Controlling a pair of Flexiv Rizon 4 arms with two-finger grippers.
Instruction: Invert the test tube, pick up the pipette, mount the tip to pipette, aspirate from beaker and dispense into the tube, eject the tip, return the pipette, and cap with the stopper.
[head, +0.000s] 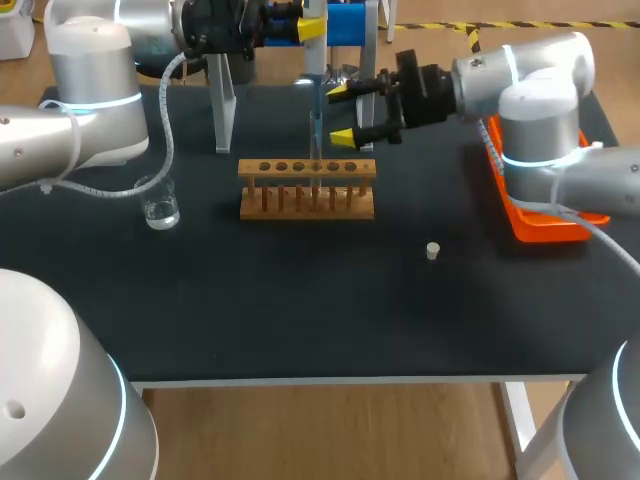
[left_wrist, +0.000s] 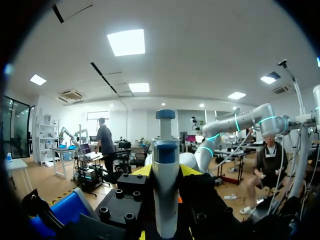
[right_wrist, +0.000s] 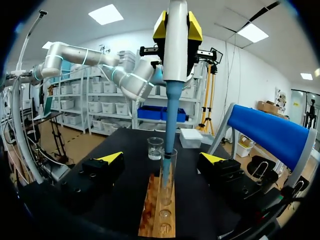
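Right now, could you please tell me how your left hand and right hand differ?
The left hand is shut on the pipette; the right hand is open and holds nothing. The left hand sits high above the rack, while the right hand is lower, its fingers still short of the test tube. Both have yellow fingertips.

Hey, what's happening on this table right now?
The left gripper holds a pipette upright over the wooden rack, its blue tip lowered into the tube standing there. The right gripper hovers open close by that tube, not touching it. The beaker stands off to the side, and the stopper lies on the table, not yet used.
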